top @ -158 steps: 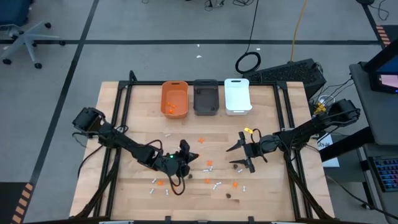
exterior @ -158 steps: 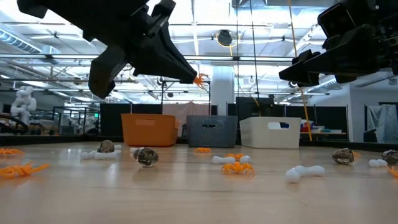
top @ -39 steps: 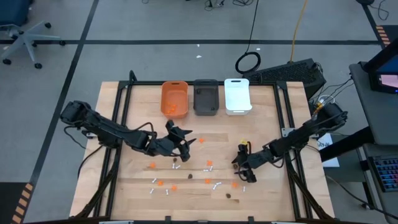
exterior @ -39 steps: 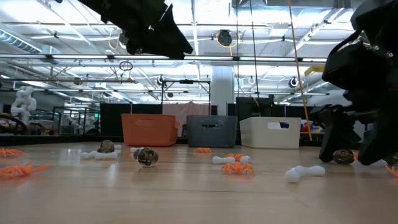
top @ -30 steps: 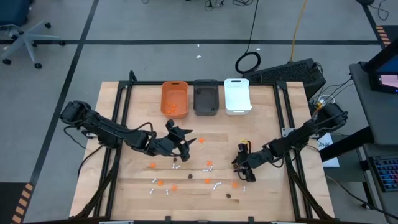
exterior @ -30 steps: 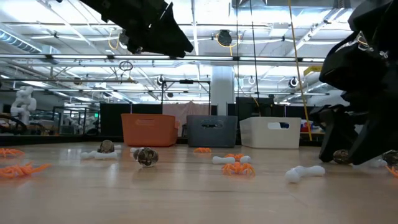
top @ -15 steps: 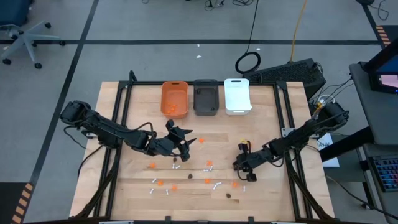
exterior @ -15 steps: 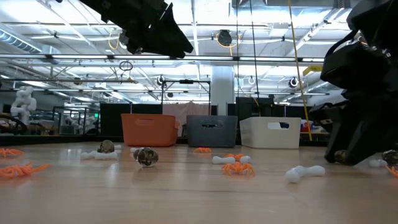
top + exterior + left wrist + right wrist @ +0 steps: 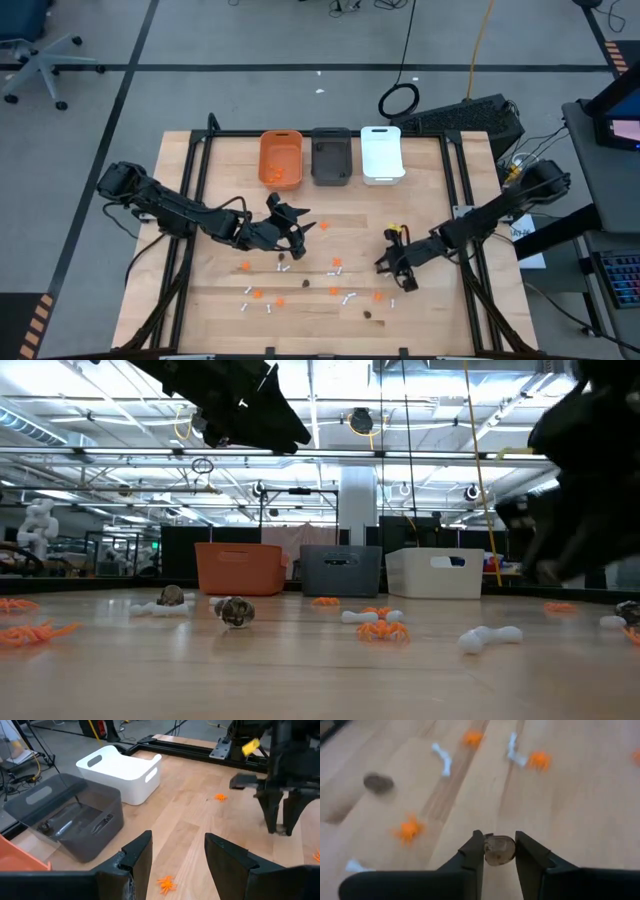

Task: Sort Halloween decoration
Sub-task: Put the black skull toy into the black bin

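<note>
Clamping a dark brown lump (image 9: 499, 850) between its two fingers, the right tool (image 9: 388, 266) hangs just above the counter (image 9: 430, 310), apparently so the piece can be carried to the dark grey bin (image 9: 331, 157), which sits far from the lump between the orange bin (image 9: 281, 159) and the white bin (image 9: 381, 154). The left tool (image 9: 296, 226) waits with fingers apart and empty nearer the bins, well to the side of a straight path, so the wood between lump and grey bin looks open. Orange blobs (image 9: 337, 267) and white sticks (image 9: 348, 298) stay scattered around the lump.
</note>
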Controlling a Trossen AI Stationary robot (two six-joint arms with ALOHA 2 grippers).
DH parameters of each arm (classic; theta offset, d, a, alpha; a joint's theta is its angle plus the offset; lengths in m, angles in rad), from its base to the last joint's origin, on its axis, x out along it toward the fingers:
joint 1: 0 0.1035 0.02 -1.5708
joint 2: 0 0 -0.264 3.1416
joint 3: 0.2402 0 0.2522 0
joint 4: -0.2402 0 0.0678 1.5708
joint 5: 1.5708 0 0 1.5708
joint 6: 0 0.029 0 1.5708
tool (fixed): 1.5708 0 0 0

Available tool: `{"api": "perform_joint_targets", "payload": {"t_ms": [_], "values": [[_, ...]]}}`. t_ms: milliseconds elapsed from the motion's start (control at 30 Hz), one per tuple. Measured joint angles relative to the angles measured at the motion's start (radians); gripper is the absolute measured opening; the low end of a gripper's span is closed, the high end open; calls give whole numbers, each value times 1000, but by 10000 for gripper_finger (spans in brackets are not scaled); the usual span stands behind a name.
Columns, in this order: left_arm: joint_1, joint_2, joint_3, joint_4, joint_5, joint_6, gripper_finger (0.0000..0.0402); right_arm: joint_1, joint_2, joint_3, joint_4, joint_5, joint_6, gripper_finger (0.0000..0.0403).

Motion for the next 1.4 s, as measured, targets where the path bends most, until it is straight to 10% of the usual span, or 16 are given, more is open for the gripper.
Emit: {"api": "perform_joint_targets", "payload": {"t_ms": [633,1400], "values": [[0,0,0,1,0,-1,180,-9,-238,2,45,236,-308,59],[0,0,0,3,1,-1,180,-9,-261,4,221,242,-1108,59]]}}
